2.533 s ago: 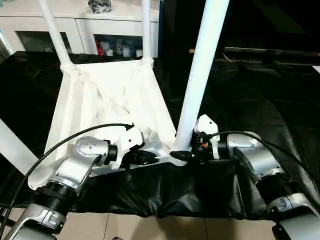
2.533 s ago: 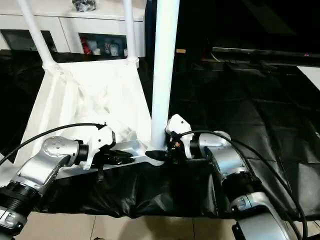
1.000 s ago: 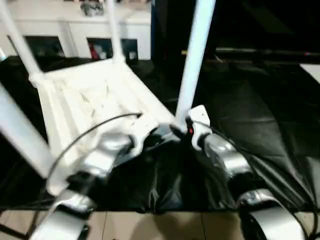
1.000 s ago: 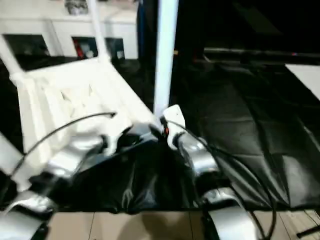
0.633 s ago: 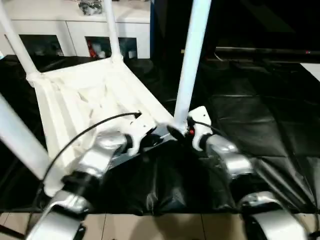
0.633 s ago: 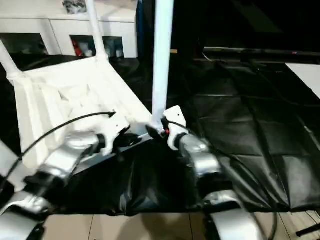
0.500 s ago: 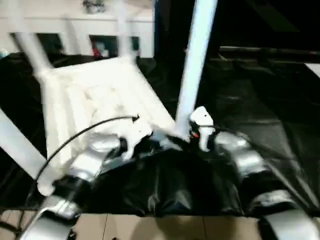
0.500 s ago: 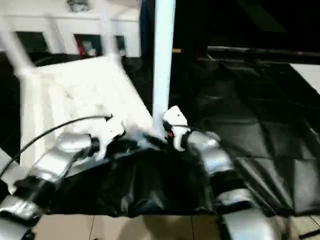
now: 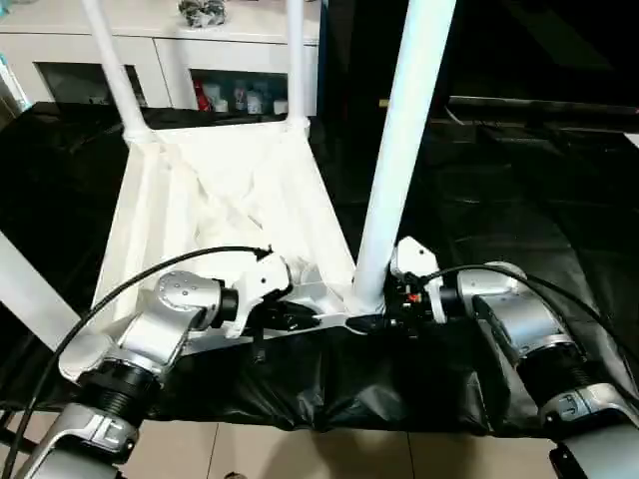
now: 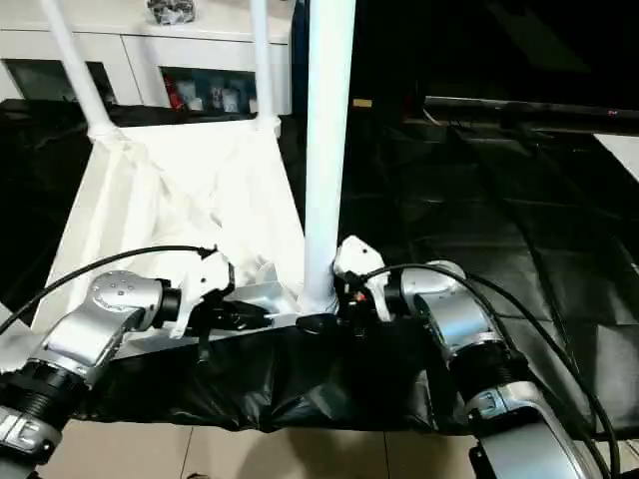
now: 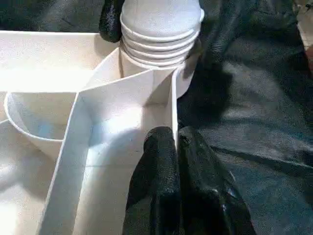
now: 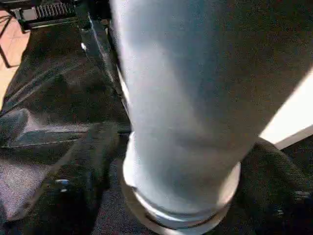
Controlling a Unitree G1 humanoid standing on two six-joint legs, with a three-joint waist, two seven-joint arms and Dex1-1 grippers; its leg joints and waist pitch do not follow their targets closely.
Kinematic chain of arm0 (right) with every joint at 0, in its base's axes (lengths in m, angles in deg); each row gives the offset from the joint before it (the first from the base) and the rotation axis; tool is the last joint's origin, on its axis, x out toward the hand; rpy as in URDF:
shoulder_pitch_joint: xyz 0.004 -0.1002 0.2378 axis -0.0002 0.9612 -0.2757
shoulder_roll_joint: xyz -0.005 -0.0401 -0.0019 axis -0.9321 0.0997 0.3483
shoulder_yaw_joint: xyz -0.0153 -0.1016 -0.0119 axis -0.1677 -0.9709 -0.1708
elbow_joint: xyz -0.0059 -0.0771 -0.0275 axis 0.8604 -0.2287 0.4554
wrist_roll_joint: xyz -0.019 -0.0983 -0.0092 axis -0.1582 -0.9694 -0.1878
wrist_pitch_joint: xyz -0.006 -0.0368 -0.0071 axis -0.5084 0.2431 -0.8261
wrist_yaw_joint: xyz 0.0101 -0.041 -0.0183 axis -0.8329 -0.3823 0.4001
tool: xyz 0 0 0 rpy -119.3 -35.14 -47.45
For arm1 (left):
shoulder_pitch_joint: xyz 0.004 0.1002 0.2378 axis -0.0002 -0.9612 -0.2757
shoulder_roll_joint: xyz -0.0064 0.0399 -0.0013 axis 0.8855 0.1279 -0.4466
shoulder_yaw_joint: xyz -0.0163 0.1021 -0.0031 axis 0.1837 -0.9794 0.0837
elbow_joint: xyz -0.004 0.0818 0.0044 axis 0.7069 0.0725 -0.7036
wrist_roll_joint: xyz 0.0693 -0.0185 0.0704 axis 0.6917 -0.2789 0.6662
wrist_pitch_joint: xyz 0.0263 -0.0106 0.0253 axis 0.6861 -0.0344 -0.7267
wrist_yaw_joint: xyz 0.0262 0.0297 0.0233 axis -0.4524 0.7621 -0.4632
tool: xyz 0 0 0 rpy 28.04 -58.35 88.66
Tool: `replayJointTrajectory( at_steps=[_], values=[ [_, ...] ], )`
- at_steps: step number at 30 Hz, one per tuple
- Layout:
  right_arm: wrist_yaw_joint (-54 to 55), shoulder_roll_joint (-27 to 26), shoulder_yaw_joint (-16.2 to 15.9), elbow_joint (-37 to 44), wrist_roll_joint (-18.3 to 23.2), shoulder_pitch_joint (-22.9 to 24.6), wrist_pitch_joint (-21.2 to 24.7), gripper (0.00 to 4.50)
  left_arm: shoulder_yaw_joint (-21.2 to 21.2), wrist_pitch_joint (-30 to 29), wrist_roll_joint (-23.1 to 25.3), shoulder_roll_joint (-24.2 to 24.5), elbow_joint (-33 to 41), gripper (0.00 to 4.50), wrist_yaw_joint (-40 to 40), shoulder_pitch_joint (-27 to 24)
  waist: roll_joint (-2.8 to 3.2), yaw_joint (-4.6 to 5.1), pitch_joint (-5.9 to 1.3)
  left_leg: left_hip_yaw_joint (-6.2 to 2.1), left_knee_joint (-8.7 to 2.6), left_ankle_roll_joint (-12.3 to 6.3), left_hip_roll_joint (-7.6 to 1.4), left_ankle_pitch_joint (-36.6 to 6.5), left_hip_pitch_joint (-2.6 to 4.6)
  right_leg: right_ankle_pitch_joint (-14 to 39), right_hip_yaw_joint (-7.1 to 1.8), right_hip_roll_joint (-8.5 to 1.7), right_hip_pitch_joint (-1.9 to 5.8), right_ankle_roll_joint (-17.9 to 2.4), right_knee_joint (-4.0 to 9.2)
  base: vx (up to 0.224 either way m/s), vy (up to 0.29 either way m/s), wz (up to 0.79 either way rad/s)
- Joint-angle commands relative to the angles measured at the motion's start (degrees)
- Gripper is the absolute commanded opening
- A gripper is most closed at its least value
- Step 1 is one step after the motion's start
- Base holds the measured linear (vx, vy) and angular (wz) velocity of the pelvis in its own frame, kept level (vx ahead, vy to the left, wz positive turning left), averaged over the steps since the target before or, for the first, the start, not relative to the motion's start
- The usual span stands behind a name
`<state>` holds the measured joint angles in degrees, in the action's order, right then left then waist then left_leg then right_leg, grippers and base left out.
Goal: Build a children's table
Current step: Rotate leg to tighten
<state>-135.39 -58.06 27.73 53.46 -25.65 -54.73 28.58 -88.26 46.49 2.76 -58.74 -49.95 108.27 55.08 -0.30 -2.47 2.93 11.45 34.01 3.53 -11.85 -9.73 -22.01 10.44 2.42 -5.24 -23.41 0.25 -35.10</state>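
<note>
The white tabletop (image 9: 230, 200) lies underside up on a black cloth, with long white legs standing in its corner sockets. Two legs rise at the far corners (image 9: 115, 70) (image 9: 295, 60), and one slants past the near left (image 9: 25, 289). The near-right leg (image 9: 399, 150) stands in its socket (image 11: 161, 29). My left gripper (image 9: 300, 317) is shut on a thin rib (image 11: 173, 112) of the tabletop just beside that socket. My right gripper (image 9: 374, 321) straddles the foot of that leg, fingers (image 12: 93, 161) spread on either side of it, open.
The black cloth (image 9: 499, 200) covers the work surface and hangs over its front edge; pale floor tiles (image 9: 300, 454) show below. A white cabinet with glass doors (image 9: 180, 50) stands close behind the tabletop. A dark bar (image 9: 539, 105) runs along the back right.
The head views swung and blurred, then settled back near where they began. The tabletop and legs stand as before. My right gripper's fingers sit slightly lower at the leg's foot.
</note>
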Motion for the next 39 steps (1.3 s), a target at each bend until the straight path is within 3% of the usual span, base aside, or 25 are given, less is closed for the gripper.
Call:
replayJointTrajectory(
  at_steps=[1,6,7,13,15,17,19,21,23,26,29,30,32,33,35,38,39],
  values=[
    [-0.8,-0.1,-0.8,1.7,-0.1,0.2,0.4,3.46,-1.3,0.6,-1.5,-0.6,1.9,0.0,2.7,-0.1,0.09,0.07,-3.85,-0.47,-3.95,-1.72,-1.34,-14.5,1.32,10.4,-1.66,-1.9,2.39,-14.2,3.85,0.0,0.0,0.0],
    [-0.7,-0.5,-0.8,1.9,0.6,0.1,0.6,2.89,-1.3,0.8,-1.0,-0.4,0.8,0.0,3.0,0.9,-0.06,-0.04,-3.87,-0.44,-3.9,-2.07,-1.36,-13.7,1.3,9.4,-1.64,-1.98,2.46,-14.7,3.71,0.0,0.0,0.0],
    [-0.9,-0.7,-0.8,2.0,0.6,0.1,0.7,2.84,-1.3,0.7,-1.1,-0.4,0.8,0.0,3.0,1.1,-0.22,0.0,-3.84,-0.42,-3.91,-2.08,-1.37,-13.8,1.29,9.7,-1.64,-1.97,2.44,-14.6,3.75,0.0,0.0,0.0],
    [1.7,-3.9,1.2,2.4,3.0,1.3,2.9,2.72,-0.9,0.1,-0.3,-1.1,0.6,0.0,0.4,1.0,0.06,-0.03,-3.78,-0.47,-4.0,-1.65,-1.39,-14.5,1.4,11.0,-1.7,-2.01,2.35,-14.1,3.88,0.0,0.0,0.0],
    [5.4,-5.5,2.0,1.5,2.7,1.3,2.5,2.72,-0.7,-0.1,0.6,-1.9,-0.2,0.0,-2.1,1.2,-0.17,0.21,-3.74,-0.49,-4.04,-1.28,-1.29,-14.7,1.27,11.6,-1.74,-2.01,2.35,-13.8,3.92,0.0,0.0,0.0],
    [18.4,-10.6,5.0,-2.8,1.6,0.1,2.6,2.72,0.3,-0.6,2.9,-5.3,-3.0,0.0,-10.3,2.5,0.0,0.9,-3.48,-0.57,-4.22,0.2,-1.19,-17.0,1.49,16.2,-1.81,-2.15,1.83,-12.8,4.42,0.0,0.0,0.0],
    [25.5,-13.5,6.5,-5.2,1.1,-0.7,1.5,2.71,0.7,-1.5,4.1,-7.4,-4.8,0.0,-15.0,3.5,-0.18,1.38,-3.3,-0.97,-4.4,1.7,-1.09,-19.5,1.54,22.4,-1.64,-2.33,1.82,-10.9,4.92,0.0,0.0,0.0],
    [31.9,-15.9,7.3,-6.8,-0.1,-1.4,-0.3,2.71,0.8,-2.3,4.7,-9.3,-6.1,0.0,-18.3,4.4,-0.21,1.93,-3.41,-1.23,-4.46,2.38,-1.0,-20.5,1.38,24.3,-1.48,-2.32,1.88,-9.6,5.14,0.0,0.0,0.0],
    [41.1,-19.4,8.4,-9.0,-1.6,-2.9,-1.3,2.71,1.6,-3.4,5.6,-13.1,-8.8,0.0,-24.9,6.2,-0.31,2.33,-3.45,-1.09,-4.27,1.78,-0.89,-21.0,1.65,24.0,-1.58,-2.18,1.44,-9.5,5.49,0.0,0.0,0.0],
    [44.2,-21.5,8.5,-9.9,-2.6,-3.8,-1.6,2.71,1.6,-3.1,6.2,-15.4,-10.5,0.0,-27.5,7.3,-0.25,2.25,-3.56,-1.0,-4.25,0.96,-0.88,-19.6,1.43,22.1,-1.65,-2.16,1.55,-9.8,5.44,0.0,0.0,0.0],
    [44.1,-23.0,7.8,-10.8,-3.6,-4.5,-3.3,2.71,1.4,-1.6,6.8,-17.1,-11.5,0.0,-28.0,7.9,-0.32,2.12,-3.8,-0.79,-4.13,-0.41,-0.89,-16.8,1.06,16.1,-1.68,-2.01,1.98,-10.9,4.91,0.0,0.0,0.0],
    [43.0,-22.9,7.6,-11.0,-3.2,-4.6,-3.9,3.05,1.2,-1.2,6.7,-17.2,-11.3,0.0,-27.5,7.8,-0.29,2.06,-3.85,-0.74,-4.07,-0.69,-0.89,-16.5,1.05,15.5,-1.67,-2.1,1.99,-11.1,4.86,0.0,0.0,0.0],
    [39.8,-22.1,8.0,-10.3,-1.9,-4.3,-3.6,3.26,0.6,0.2,6.4,-16.3,-9.9,0.0,-25.2,6.9,-0.39,2.0,-3.83,-0.69,-4.01,-1.58,-0.87,-15.6,0.92,14.7,-1.65,-2.11,2.16,-11.6,4.78,0.0,0.0,0.0],
    [38.7,-21.7,8.1,-9.9,-1.5,-4.1,-3.4,3.26,0.3,1.0,6.2,-15.8,-9.3,0.0,-24.1,6.5,-0.76,2.02,-3.84,-0.63,-3.97,-1.85,-0.87,-15.5,0.89,14.8,-1.64,-2.09,2.17,-11.5,4.84,0.0,0.0,0.0],
    [37.4,-20.8,8.2,-9.4,-1.3,-3.9,-3.3,3.6,0.3,0.5,6.0,-15.1,-8.3,0.0,-23.2,5.9,-0.51,1.93,-3.8,-0.68,-3.99,-2.19,-0.99,-15.4,0.86,15.0,-1.64,-2.2,2.21,-11.6,4.73,0.0,0.0,0.0],
    [33.5,-18.4,7.9,-8.2,-0.7,-3.8,-2.4,3.7,-0.1,1.9,4.7,-13.2,-6.0,0.0,-18.6,4.2,-0.66,2.0,-3.83,-0.79,-4.04,-2.62,-1.05,-14.8,0.57,15.0,-1.57,-2.28,2.52,-11.6,4.59,0.0,0.0,0.0],
    [30.0,-16.2,7.4,-7.3,-0.6,-3.8,-1.9,3.83,-0.2,2.1,4.5,-11.5,-4.1,0.0,-16.1,3.1,-0.36,1.87,-3.76,-0.68,-4.02,-2.7,-1.14,-14.8,0.92,14.8,-1.63,-2.22,2.17,-11.9,4.69,0.0,0.0,0.0]
  ],
)
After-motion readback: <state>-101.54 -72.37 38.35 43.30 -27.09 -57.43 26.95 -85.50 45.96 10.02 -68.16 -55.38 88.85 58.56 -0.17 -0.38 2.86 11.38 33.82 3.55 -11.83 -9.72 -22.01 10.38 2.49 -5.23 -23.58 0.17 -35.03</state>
